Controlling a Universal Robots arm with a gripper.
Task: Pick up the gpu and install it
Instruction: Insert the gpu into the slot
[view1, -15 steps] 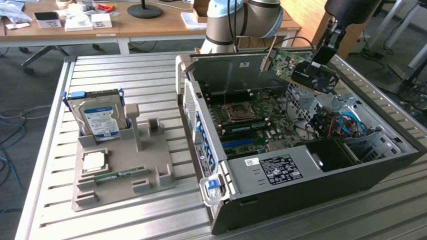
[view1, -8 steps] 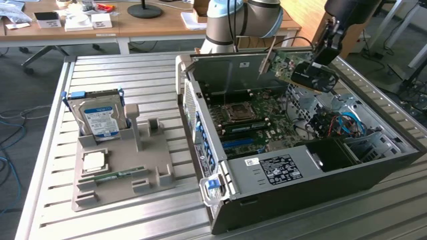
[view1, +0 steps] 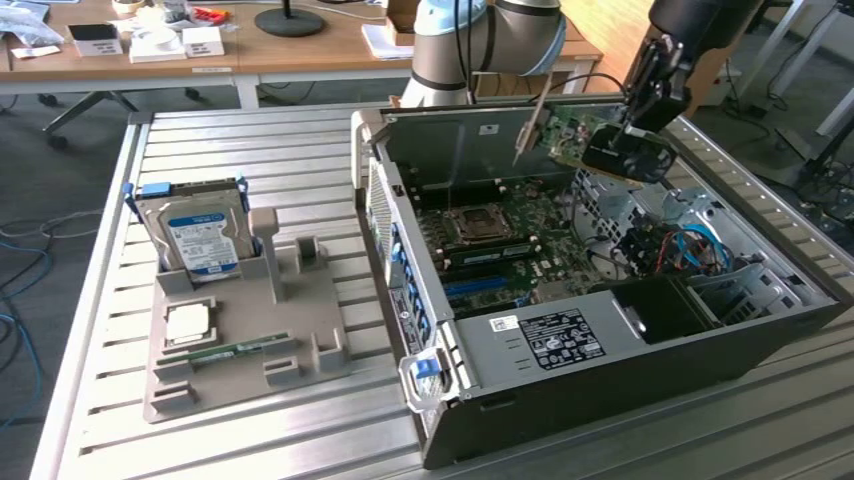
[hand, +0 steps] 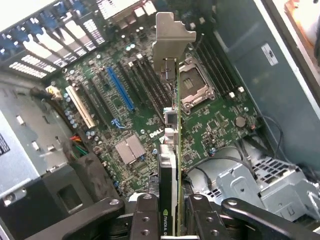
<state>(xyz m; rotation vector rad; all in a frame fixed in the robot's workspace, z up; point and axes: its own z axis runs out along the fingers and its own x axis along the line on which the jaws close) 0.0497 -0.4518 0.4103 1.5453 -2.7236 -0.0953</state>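
Observation:
My gripper (view1: 641, 112) is shut on the gpu (view1: 577, 132), a green card with a black fan shroud and a silvery end bracket. It holds the card in the air above the far side of the open computer case (view1: 587, 370). In the wrist view the gpu (hand: 172, 150) hangs edge-on between my gripper's (hand: 172, 215) black fingers (hand: 147, 220), its bracket pointing away over the motherboard (hand: 125, 120). A blue expansion slot (hand: 120, 90) lies on the board beside the card's line, apart from it.
On the exterior view's left a grey fixture (view1: 314, 350) holds a silver hard drive (view1: 200, 235), a processor (view1: 187, 322) and a green memory stick (view1: 234, 350). Inside the case are a grey power supply (view1: 561, 340), a drive cage and loose cables (view1: 681, 245).

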